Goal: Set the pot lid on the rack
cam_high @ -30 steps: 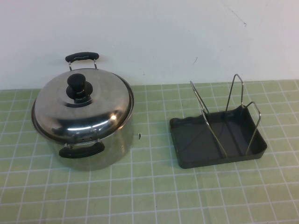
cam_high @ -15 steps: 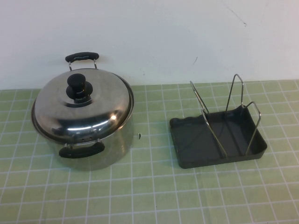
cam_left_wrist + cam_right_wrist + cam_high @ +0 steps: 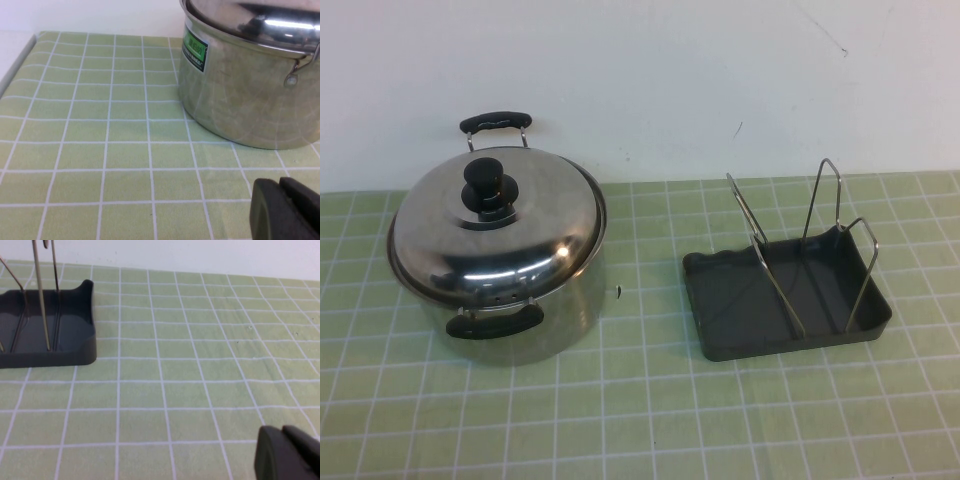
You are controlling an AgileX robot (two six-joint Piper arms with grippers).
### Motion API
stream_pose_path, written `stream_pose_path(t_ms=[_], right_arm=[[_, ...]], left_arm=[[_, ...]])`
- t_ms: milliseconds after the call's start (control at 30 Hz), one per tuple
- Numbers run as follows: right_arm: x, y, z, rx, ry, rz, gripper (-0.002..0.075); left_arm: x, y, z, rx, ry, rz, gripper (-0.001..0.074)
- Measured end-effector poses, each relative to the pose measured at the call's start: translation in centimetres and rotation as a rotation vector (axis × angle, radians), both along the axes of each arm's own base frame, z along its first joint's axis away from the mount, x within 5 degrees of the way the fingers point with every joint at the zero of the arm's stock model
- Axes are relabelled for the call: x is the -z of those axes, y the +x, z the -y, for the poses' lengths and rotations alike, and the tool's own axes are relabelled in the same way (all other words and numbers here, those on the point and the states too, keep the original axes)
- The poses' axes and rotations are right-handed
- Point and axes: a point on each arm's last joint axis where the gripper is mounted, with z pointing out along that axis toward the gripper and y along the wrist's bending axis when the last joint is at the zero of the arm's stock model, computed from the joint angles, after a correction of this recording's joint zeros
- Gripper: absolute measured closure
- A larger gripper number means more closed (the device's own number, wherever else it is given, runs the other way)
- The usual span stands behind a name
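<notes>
1. The pot lid [image 3: 500,225] is sitting squarely on the steel pot [image 3: 520,320] at the left of the green tiled table [image 3: 640,420], its black knob [image 3: 490,187] pointing up at the centre.
2. The pot's two black handles are showing, one at the near side [image 3: 495,322] and one at the far side [image 3: 496,122] against the white wall [image 3: 720,80].
3. The rack [image 3: 785,300] is lying well apart from the pot, to its right, with bare tiles between the two and nothing standing in that gap.
4. Three wire loops [image 3: 765,255] are standing upright in the rack's dark tray, leaning slightly, with open slots between them.
5. The left gripper [image 3: 285,210] is hanging low over the table just beside the pot's wall, which is bearing a green label [image 3: 194,50]; only a dark corner of it is showing, and it is shut, holding nothing.
6. The right gripper [image 3: 287,452] is hovering low over bare tiles, near a corner of the rack [image 3: 75,335]; it is shut and empty too.
7. Neither gripper is appearing in the high view.
</notes>
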Motion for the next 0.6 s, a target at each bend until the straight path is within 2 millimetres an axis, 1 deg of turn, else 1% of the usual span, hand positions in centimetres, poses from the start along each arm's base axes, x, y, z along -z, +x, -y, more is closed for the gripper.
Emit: stream_pose_path(t_ms=[233, 367, 467, 600], right_arm=[[0.0, 0.0, 0.0, 0.0, -0.001, 0.0, 0.0727], [-0.2, 0.2, 0.0, -0.002, -0.015, 0.044, 0.0727], [-1.3, 0.4, 0.0, -0.009, -0.045, 0.17, 0.0727], [-3.9, 0.5, -0.2, -0.028, -0.069, 0.453, 0.0727]], left_arm=[[0.0, 0.0, 0.0, 0.0, 0.0, 0.004, 0.0737], [-0.4, 0.1, -0.1, -0.001, 0.036, 0.055, 0.0737], [-1.6, 0.3, -0.1, 0.003, 0.064, 0.189, 0.0737], [-3.7, 0.2, 0.1, 0.015, 0.064, 0.417, 0.0737]])
